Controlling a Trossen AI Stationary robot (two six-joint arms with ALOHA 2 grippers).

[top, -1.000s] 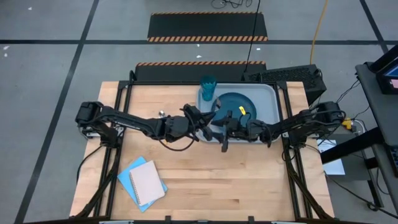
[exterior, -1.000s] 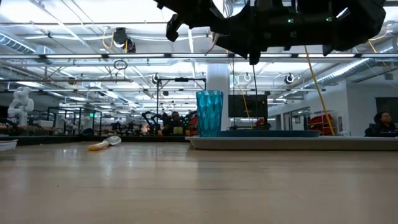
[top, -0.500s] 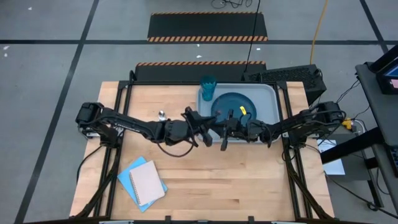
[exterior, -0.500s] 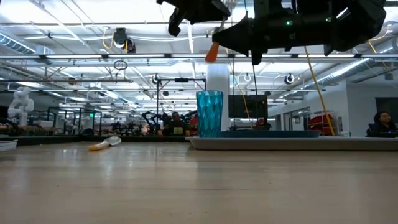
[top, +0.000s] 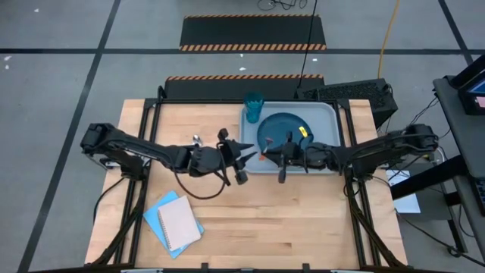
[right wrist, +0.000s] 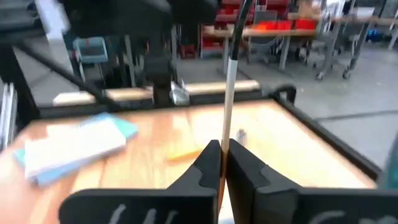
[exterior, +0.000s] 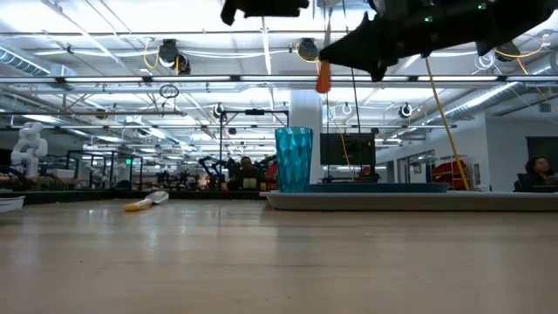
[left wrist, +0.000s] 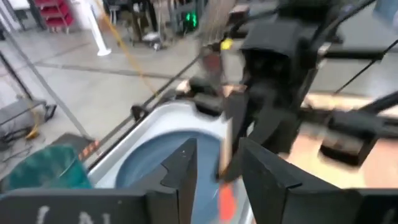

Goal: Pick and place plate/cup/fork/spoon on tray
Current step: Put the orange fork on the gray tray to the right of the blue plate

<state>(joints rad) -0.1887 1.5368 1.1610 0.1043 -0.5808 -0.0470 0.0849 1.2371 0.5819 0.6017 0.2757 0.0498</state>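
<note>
The fork (exterior: pixel 323 77), with a red-orange handle, hangs in the air by the tray's near-left corner, with my right gripper (top: pixel 270 156) shut on it. My left gripper (top: pixel 247 158) stands open just left of it, its fingers (left wrist: pixel 184 167) apart and clear of the fork (left wrist: pixel 224 198). The teal cup (top: pixel 253 107) and the dark blue plate (top: pixel 285 127) stand on the grey-blue tray (top: pixel 327 114). The spoon (top: pixel 197 139) lies on the wood left of the tray. My right gripper pinches the fork between its two fingers, which come in level from the table's right. The thin silver shaft (right wrist: pixel 228 93) runs out past the fingertips. The orange handle end (exterior: pixel 323 78) points down below the gripper, and the fork is lifted clear of the table.
Blue and white notebooks (top: pixel 174 221) lie near the table's front left. The spoon (exterior: pixel 146 201) lies far left on the wood in the low view. Bare wood runs along the near side and the right front.
My left gripper has let go of the fork and drawn back toward the table's left edge. My right gripper now has the fork alone and has carried it a little toward the right, with the orange handle end hanging down.
</note>
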